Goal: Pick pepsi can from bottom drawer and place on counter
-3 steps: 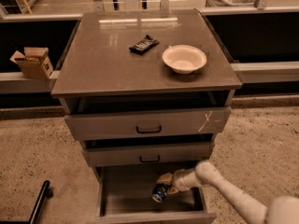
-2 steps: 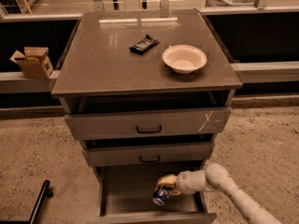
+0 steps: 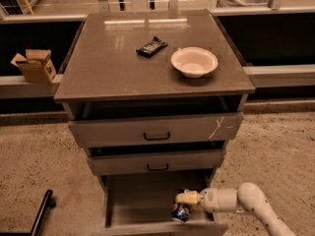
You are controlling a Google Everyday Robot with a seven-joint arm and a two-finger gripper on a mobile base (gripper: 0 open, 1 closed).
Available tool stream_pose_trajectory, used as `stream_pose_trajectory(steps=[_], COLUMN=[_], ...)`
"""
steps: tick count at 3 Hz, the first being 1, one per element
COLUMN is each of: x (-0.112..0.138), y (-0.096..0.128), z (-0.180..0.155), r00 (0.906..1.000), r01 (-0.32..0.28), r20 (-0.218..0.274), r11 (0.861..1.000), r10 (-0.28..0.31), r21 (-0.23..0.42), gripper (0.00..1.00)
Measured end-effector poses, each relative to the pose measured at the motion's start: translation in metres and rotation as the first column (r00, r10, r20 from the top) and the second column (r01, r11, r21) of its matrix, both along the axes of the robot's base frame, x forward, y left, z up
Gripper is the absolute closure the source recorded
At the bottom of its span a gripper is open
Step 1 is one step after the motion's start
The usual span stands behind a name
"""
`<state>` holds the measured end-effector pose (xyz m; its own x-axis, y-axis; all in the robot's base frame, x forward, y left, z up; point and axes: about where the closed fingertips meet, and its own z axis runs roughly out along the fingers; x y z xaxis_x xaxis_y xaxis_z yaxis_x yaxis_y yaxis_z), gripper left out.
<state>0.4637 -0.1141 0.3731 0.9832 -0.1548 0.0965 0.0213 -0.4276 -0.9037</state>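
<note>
Camera view. The counter (image 3: 113, 68) is the flat, glossy grey-brown square top of the drawer cabinet. It carries a flat black snack bar wrapper (image 3: 151, 46) and, to its right, a round cream bowl (image 3: 194, 61).

Below the top, two shallow grey drawers with black handles stand slightly open. The bottom drawer (image 3: 142, 200) is pulled out furthest; its inside is plain grey.

The pepsi can (image 3: 180, 213), dark blue with white markings, is held up tilted over the drawer's front right. The cream gripper (image 3: 186, 198) crosses the can's upper part, reaching in from the cabinet's right. It clamps the can.

A cardboard box (image 3: 35, 65) sits left of the cabinet.
</note>
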Motion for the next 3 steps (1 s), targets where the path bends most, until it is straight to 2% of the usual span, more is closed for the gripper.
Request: stream_pose_trajectory(steps=[1, 2, 3], x=[0.008, 0.011, -0.012], y=[0.013, 0.032, 0.07], z=[0.073, 0.185, 0.238], r00=[0.9898, 0.9533, 0.9198], r01=[-0.038, -0.026, -0.107], r20=[0.137, 0.299, 0.363], r11=[0.999, 0.998, 0.985], r10=[0.037, 0.044, 0.149], r21=[0.003, -0.065, -0.134], gripper=[1.0, 1.0, 1.0])
